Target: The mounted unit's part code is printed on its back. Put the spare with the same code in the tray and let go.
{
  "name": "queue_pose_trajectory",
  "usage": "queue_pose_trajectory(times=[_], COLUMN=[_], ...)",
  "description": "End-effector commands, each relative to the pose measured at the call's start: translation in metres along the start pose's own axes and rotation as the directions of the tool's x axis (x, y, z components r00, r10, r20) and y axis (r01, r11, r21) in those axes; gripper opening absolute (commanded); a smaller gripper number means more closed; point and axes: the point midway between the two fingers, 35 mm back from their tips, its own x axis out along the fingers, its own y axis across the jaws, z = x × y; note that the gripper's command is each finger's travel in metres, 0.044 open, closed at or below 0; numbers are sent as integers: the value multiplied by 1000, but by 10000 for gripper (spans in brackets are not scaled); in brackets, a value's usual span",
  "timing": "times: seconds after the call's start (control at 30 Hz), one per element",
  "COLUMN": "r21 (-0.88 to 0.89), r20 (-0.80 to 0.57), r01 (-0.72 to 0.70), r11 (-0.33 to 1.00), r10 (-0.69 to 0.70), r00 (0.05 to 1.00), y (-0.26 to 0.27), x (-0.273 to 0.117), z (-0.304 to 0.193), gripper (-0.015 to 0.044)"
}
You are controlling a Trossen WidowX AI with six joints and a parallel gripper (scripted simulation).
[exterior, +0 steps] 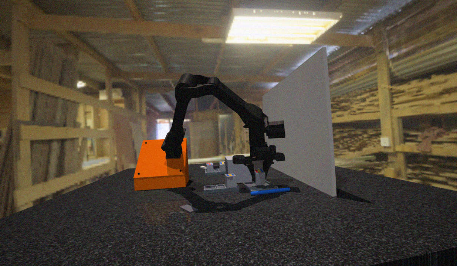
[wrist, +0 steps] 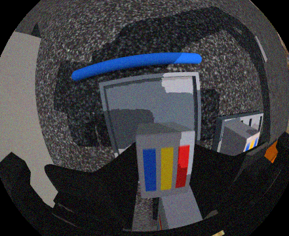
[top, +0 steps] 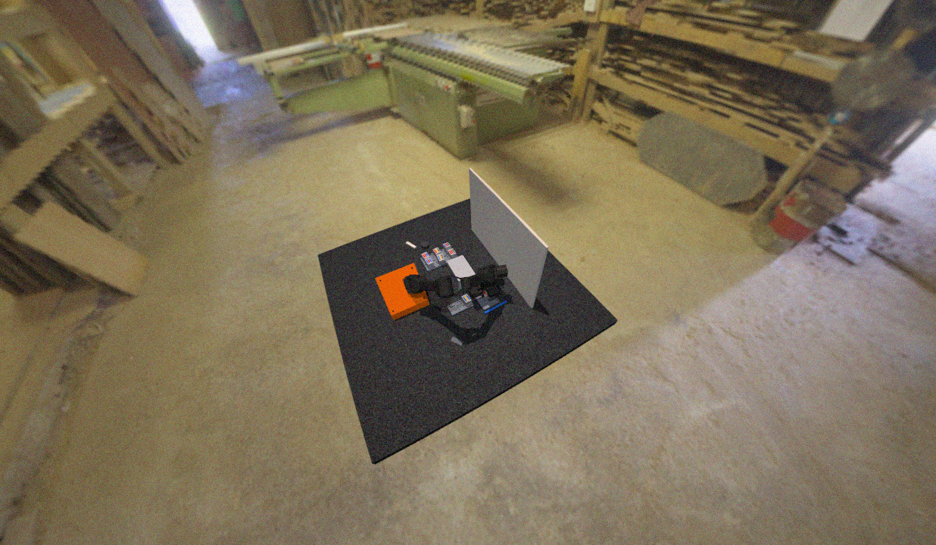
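My gripper (exterior: 260,173) (wrist: 158,145) is shut on a grey spare block (exterior: 260,179) (wrist: 166,193) with blue, yellow and red stripes on top. The block is upright, low within the outline of the shallow grey tray (wrist: 198,111); whether its bottom touches the tray floor is hidden. A large grey box (exterior: 234,170) (wrist: 181,210), seemingly the mounted unit, stands close beside the gripper. A thin strip of coloured marks shows on its side in the wrist view, too narrow to read. Another spare (exterior: 230,181) (wrist: 239,141) with blue and yellow stripes stands in a holder.
A blue rod (exterior: 269,191) (wrist: 134,63) lies along the tray's outer side. A tall grey panel (top: 505,233) (exterior: 303,122) stands beyond the gripper. More coded spares (top: 427,258) stand at the back. An orange box (top: 393,291) (exterior: 153,162) is by the arm's base.
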Motion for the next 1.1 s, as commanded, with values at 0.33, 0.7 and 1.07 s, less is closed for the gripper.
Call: queue_pose_trajectory(times=[0.33,0.7,1.07], r21=[1,-7,-13], r20=[-1,-9,-13], r01=[0,3,-16], r11=[1000,1000,1000], r10=[0,-3,16], r00=[1000,1000,1000], y=[1,-1,3], x=[-3,-107,-107], z=[0,-2,-5], gripper=[440,440,440])
